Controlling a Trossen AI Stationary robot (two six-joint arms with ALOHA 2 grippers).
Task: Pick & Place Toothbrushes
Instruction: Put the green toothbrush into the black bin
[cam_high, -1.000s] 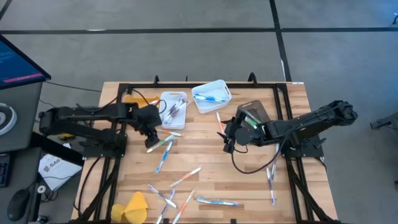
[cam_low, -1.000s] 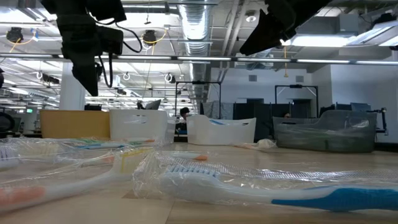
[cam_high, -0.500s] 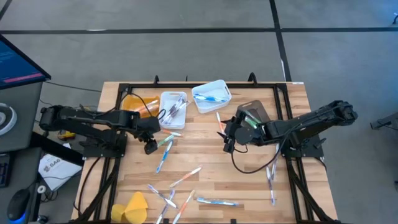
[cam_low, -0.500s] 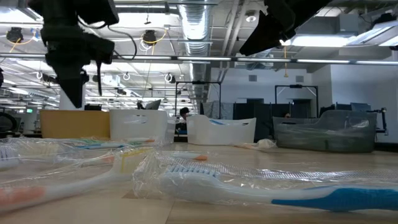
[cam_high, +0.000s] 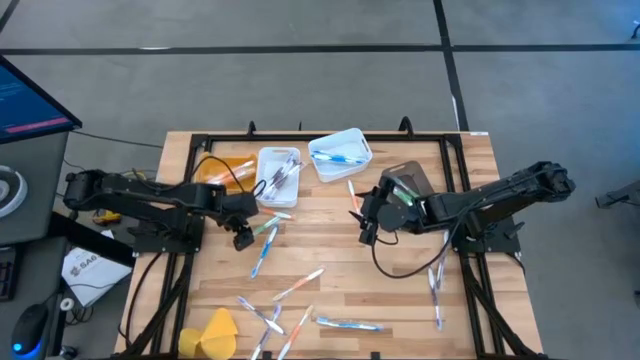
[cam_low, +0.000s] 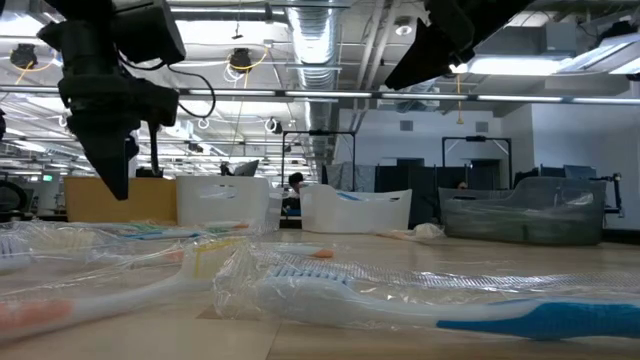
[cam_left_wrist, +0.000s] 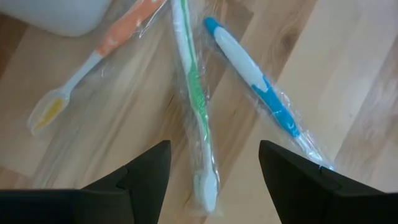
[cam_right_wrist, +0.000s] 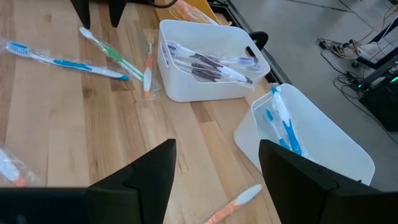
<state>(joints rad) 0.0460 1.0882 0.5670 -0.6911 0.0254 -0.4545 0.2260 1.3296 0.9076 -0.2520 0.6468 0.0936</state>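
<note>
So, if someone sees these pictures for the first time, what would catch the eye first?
Probably the wrapped toothbrushes scattered over the wooden table, most of them near its front edge. Next, the left gripper, open, poised right above a green toothbrush that lies between an orange toothbrush and a blue toothbrush.

An industrial lab is indicated by exposed ceiling ducts (cam_low: 320, 40), rows of workstations and a monitor (cam_high: 30, 100).

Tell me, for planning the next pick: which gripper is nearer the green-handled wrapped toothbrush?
Left. The left gripper hangs right over the green-handled wrapped toothbrush, fingers open; the right gripper waits farther off, mid-table.
</note>
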